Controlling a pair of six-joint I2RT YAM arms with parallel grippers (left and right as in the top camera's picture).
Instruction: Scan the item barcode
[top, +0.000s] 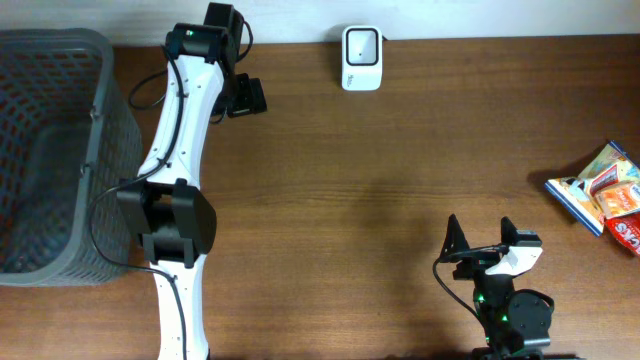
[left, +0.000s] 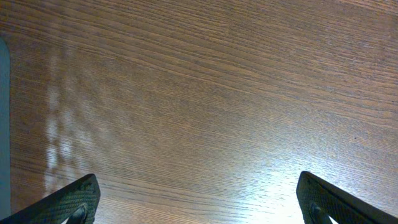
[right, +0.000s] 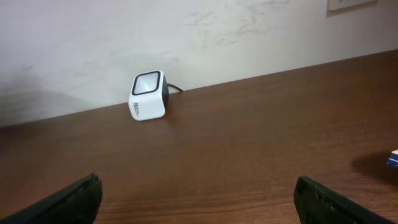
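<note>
Both arms are empty. You see your left gripper (left: 198, 198) spread wide over bare wood near the far edge of the surface (top: 380, 200). Your right gripper (top: 483, 240) is also wide open, raised over the near side and holding nothing.

The goods to scan are a small heap of packets (top: 592, 188) at the far right edge of the surface, well apart from both grippers. The white scanner (top: 361, 58) stands at the far edge, near the middle.

What could go wrong:
- The packets overlap, so a pinch may lift two at once or drag one sideways.
- They lie close to the edge, so a push from the left could slide them off.
- No barcode is visible, so the printed side may face away from the scanner window once a packet is lifted.
- The scanner looks small and light, and a careless sweep by either arm could knock it or turn its window away.

Materials and shapes:
- The surface is dark brown wood grain, smooth and slightly shiny.
- The packets are flat, thin and glossy, one with a blue border and others red and orange. They are likely slippery and easy to crumple.
- The scanner is a rounded white plastic cube with a dark glassy square face.
- A grey plastic mesh basket (top: 118, 140) sits at the left edge, deep and rectangular.
</note>
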